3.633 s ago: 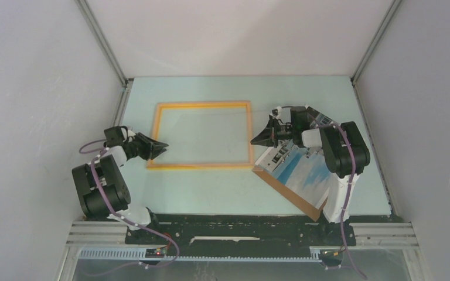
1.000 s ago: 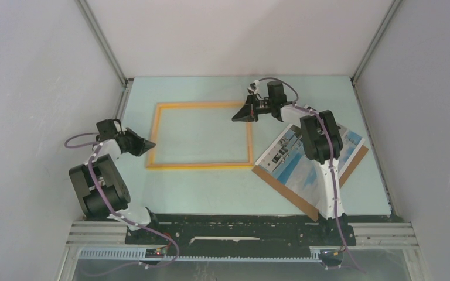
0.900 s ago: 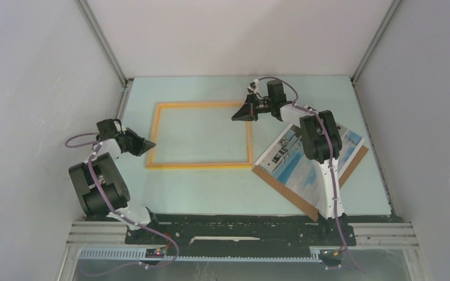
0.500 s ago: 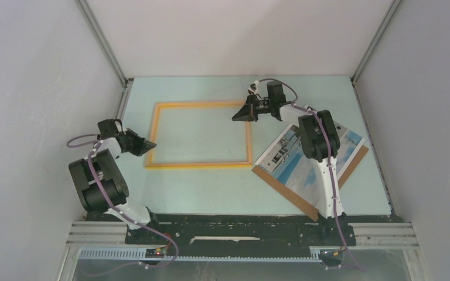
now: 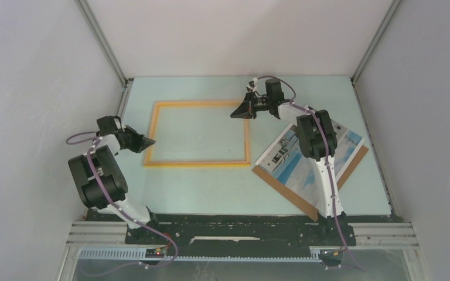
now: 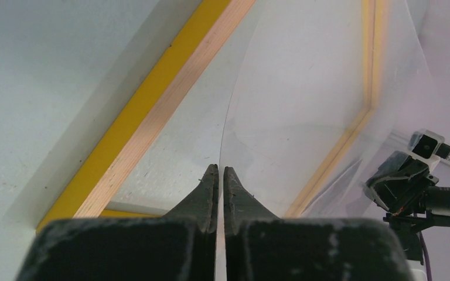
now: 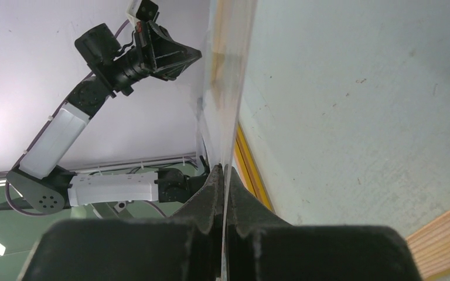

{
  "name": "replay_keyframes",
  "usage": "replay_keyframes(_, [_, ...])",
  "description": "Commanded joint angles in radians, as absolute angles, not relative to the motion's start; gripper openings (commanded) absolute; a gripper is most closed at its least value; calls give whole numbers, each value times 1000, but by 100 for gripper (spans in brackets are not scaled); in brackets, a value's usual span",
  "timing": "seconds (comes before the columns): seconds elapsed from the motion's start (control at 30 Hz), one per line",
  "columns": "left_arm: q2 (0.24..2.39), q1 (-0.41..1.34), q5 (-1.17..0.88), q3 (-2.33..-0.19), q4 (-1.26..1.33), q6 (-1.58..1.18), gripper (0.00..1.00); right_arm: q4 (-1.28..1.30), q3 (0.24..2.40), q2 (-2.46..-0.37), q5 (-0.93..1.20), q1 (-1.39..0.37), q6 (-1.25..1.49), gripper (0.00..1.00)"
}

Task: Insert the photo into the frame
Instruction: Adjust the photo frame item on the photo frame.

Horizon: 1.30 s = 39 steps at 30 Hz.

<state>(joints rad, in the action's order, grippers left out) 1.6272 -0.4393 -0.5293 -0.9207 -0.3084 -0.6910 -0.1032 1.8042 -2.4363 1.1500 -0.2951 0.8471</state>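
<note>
The frame (image 5: pixel 199 164) with its yellow-orange rim lies flat in the middle of the table. My left gripper (image 5: pixel 147 141) is at its left edge and is shut on the edge of the thin clear pane (image 6: pixel 304 88), close over the rim (image 6: pixel 152 117). My right gripper (image 5: pixel 235 113) is at the frame's far right corner and is shut on the pane's opposite edge (image 7: pixel 225 88), with the rim (image 7: pixel 247 167) just beside it. The pane bows between the two grippers. The photo (image 5: pixel 296 164) lies face up to the right of the frame.
The photo rests on a brown backing board (image 5: pixel 284 193) at the right, turned at an angle, partly under my right arm. Grey walls close in the table on the left, back and right. The other arm shows in each wrist view (image 6: pixel 413 187) (image 7: pixel 64 134).
Since 3.6 s ago my right gripper has moved from the frame's right edge to its far right corner, uncovering the photo. My left gripper has drawn slightly left. Little has moved in the last second.
</note>
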Motion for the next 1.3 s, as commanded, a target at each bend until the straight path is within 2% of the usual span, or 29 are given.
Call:
replay_keyframes(0.0, [1644, -445, -510, -984, -293, -704, 0, -129, 1842, -2446, 1137, -286, 861, 0])
replay_keyframes(0.5, [1727, -438, -506, -1061, -285, -739, 0, -183, 1855, -2486, 1100, -291, 901, 0])
replay_keyframes(0.8, [1766, -438, -488, -1111, -316, -724, 5, -305, 1825, -2497, 1029, -307, 991, 0])
replay_keyframes(1.03, [1735, -439, -444, -1100, -378, -668, 18, -449, 1774, -2503, 1001, -313, 1093, 0])
replay_keyframes(1.17, [1712, -445, -379, -1101, -437, -634, 32, -476, 1754, -2501, 971, -322, 1115, 0])
replay_keyframes(1.27, [1676, -457, -336, -1083, -458, -623, 47, -498, 1739, -2502, 954, -324, 1136, 0])
